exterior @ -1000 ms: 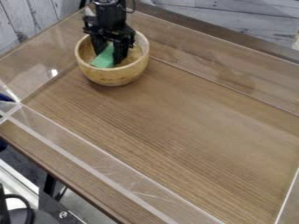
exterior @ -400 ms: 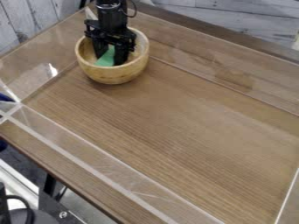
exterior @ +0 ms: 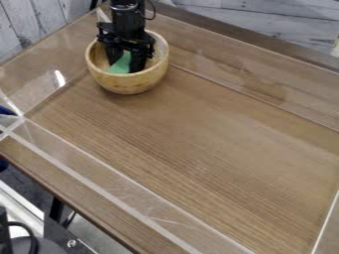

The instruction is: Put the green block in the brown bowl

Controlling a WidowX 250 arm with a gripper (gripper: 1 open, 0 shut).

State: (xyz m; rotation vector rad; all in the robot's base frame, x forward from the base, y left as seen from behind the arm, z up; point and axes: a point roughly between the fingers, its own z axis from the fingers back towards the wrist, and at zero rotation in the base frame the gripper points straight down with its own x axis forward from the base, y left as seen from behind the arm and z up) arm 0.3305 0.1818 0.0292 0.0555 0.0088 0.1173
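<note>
The brown bowl (exterior: 130, 85) stands at the far left of the wooden table, round and light tan with thick walls. My black gripper (exterior: 129, 58) points straight down into it from above. Its fingers (exterior: 141, 50) are closed on the green block (exterior: 119, 66). The block's light green lower end shows between and just left of the fingers, inside the bowl. The fingers hide the block's upper part, and I cannot tell whether it touches the bowl's floor.
Low clear plastic walls (exterior: 79, 164) run along the edges of the wooden table (exterior: 199, 139). A white plank wall (exterior: 284, 20) rises behind the table. At the lower left, dark frame parts and cables (exterior: 27, 233) sit below the table's front edge.
</note>
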